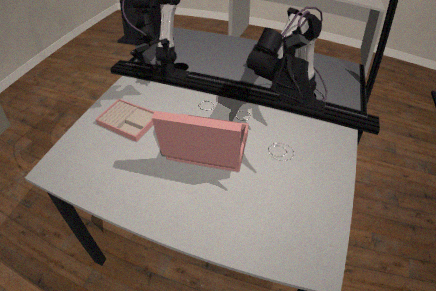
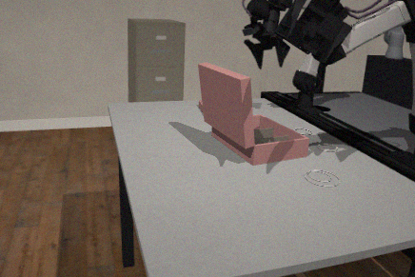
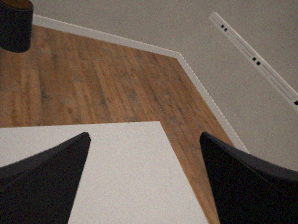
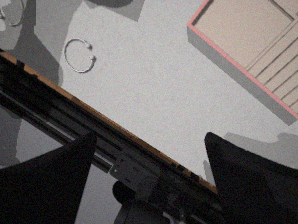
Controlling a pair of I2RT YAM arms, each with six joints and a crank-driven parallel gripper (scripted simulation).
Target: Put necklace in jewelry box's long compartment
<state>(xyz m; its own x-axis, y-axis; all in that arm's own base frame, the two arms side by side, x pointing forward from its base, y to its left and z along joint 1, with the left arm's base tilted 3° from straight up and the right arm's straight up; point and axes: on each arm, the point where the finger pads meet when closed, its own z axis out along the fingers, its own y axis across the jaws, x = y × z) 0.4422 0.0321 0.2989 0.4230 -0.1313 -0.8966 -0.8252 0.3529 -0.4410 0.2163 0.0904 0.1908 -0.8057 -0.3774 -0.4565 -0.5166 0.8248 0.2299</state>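
The pink jewelry box (image 1: 200,144) (image 2: 282,153) stands with its lid up, which hides its inside in the top view. The exterior view shows only part of its compartments. A thin double loop (image 1: 283,159) (image 2: 324,186), seemingly the necklace, lies beside the box. One silver bangle (image 1: 206,110) (image 4: 80,71) and another bangle (image 1: 239,118) (image 4: 22,15) lie between the box and the rail. My left gripper (image 3: 145,134) is open and empty, high above the table. My right gripper (image 2: 270,66) (image 4: 150,134) is open and empty, raised near the rail.
A separate pink tray (image 1: 136,138) (image 4: 225,67) with beige grooves and compartments lies by the box, on the right arm's side. The raised lid stands tall on the side away from the arms. A black rail (image 1: 200,83) (image 2: 371,143) runs along the table's arm-side edge.
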